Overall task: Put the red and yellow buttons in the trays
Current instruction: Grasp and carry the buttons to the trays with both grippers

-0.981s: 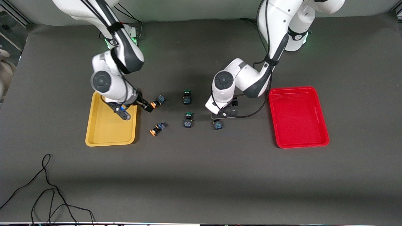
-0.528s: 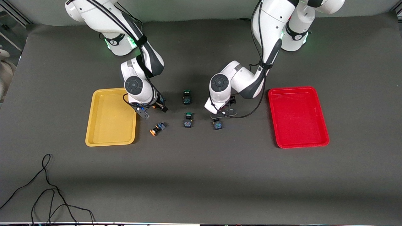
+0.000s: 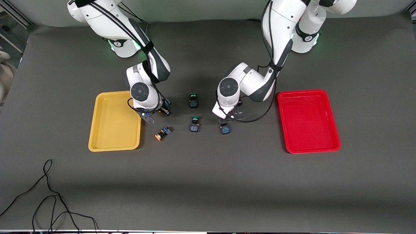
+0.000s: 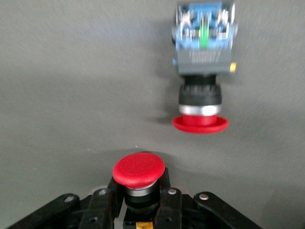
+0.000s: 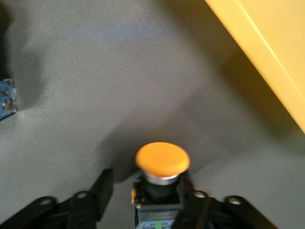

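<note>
My left gripper is shut on the dark body of a red-capped button that lies on its side on the mat; in the front view the gripper hides it. A second red button lies on its side close by, also in the front view. My right gripper is open around an orange-yellow button, one finger still apart from it, beside the yellow tray. Another yellow button lies nearer the front camera. The yellow tray and the red tray hold nothing.
Two green-capped buttons lie between the two grippers. A loose black cable lies near the table's front edge at the right arm's end.
My right arm has swung from over the yellow tray's edge to above the yellow button beside the tray. My left gripper has stayed almost still at the red button.
</note>
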Robot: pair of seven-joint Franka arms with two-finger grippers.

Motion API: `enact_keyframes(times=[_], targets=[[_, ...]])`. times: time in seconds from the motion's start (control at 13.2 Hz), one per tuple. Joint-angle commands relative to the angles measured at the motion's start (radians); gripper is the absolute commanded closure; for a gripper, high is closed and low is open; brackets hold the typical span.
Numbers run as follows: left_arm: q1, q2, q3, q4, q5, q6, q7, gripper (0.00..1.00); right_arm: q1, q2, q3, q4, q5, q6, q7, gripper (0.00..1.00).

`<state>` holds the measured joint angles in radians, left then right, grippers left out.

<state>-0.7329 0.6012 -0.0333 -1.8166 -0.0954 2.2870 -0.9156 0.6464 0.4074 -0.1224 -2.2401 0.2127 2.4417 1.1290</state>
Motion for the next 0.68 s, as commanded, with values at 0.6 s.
enact_keyframes(times=[0.6], targets=[[0.525, -0.371, 0.007, -0.222, 0.045, -0.290, 0.772, 1.00, 0.004, -0.347, -0.222, 0.071, 0.007, -0.406, -0.234, 0.84]])
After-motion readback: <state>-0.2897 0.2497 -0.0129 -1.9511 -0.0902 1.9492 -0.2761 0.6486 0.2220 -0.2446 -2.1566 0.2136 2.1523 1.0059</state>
